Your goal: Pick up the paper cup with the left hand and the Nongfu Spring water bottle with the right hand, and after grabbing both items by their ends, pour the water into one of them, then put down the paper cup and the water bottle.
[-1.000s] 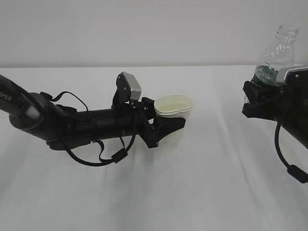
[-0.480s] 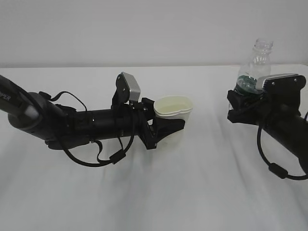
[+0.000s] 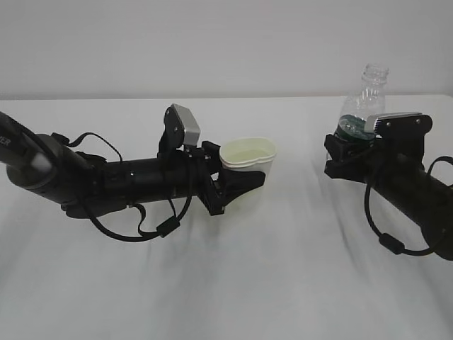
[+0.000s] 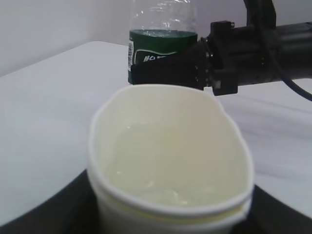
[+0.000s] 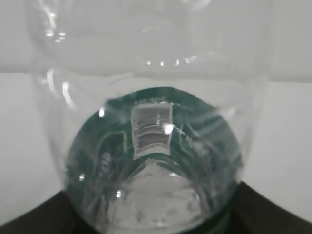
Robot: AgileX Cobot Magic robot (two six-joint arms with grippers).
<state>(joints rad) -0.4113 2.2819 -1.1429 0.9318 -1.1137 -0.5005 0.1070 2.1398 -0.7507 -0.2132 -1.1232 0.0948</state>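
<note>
**Exterior view: two arms hold cup and bottle apart over a white table**

A white table (image 3: 226, 283) fills the scene. On the left, the left hand (image 3: 237, 180) clamps the paper cup (image 3: 248, 159), squeezing its rim oval, mouth up. On the right, the right hand (image 3: 347, 152) grips the Nongfu Spring water bottle (image 3: 361, 106) at its green label, upright, lowering it toward the table.

Up close, the small cream-tinted paper cup (image 4: 170, 161) with its rolled rim fills the lower part of the view, its mouth squeezed into an oval, pale liquid inside. Behind it stands the clear plastic bottle with a dark green label band (image 4: 161, 44), clamped by the black end effector (image 4: 170, 70) reaching in from the right, over the white bench (image 4: 44, 122).
</note>
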